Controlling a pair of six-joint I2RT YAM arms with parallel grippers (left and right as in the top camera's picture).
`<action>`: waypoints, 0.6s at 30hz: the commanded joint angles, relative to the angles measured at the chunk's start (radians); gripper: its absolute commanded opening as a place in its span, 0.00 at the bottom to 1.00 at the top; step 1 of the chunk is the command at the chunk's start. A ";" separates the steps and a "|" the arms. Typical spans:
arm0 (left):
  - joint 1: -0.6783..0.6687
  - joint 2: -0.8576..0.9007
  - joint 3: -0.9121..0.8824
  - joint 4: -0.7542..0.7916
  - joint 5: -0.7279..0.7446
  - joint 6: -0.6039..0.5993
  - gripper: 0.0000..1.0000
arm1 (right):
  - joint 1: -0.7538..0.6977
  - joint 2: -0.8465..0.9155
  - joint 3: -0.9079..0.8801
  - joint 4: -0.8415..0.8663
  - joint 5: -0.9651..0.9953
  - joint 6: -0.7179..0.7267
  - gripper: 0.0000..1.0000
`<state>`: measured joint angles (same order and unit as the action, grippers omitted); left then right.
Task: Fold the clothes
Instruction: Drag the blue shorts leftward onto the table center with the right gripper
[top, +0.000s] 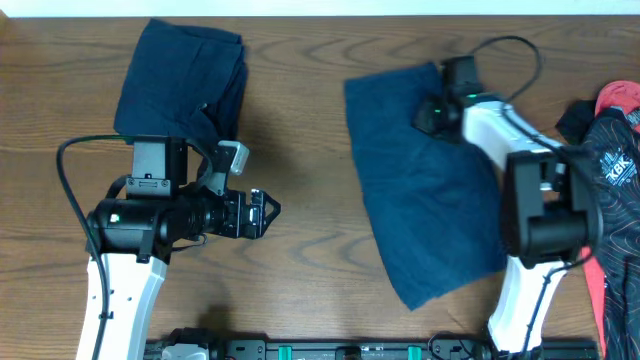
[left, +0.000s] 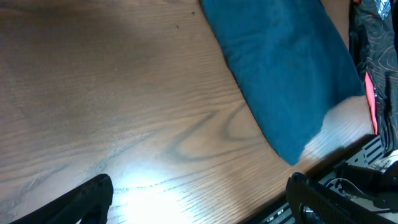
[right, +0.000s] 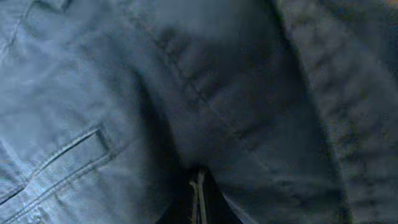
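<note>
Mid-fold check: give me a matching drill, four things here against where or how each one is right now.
1. folded navy bundle
2. navy shorts
3. left gripper
4. right gripper

A. open, holding nothing
B. spread out, centre-right
C. upper left in the overhead view
D. shut on the shorts' fabric

Pairs: 1-C, 2-B, 3-A, 4-D

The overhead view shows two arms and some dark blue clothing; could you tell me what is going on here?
The right gripper is shut on the spread navy garment near its far edge, pinching the fabric, apparently to drag it over the table. The left gripper is open over the bare table, holding nothing. A folded navy bundle lies at the far left, and a red and black pile sits at the right edge.
</note>
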<state>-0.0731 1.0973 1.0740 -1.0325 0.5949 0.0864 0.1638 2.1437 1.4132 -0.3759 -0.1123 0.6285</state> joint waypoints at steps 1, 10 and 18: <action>-0.002 -0.007 0.007 -0.004 -0.005 0.010 0.91 | 0.148 0.124 -0.039 0.040 -0.103 -0.011 0.01; -0.002 -0.007 0.007 -0.004 -0.005 0.010 0.91 | 0.318 0.055 0.010 0.023 -0.121 -0.319 0.01; -0.002 -0.007 0.007 -0.002 -0.005 0.010 0.91 | 0.111 -0.213 0.012 -0.205 -0.105 -0.327 0.23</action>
<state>-0.0731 1.0977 1.0740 -1.0325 0.5949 0.0864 0.3679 2.0571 1.4227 -0.5419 -0.2398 0.3340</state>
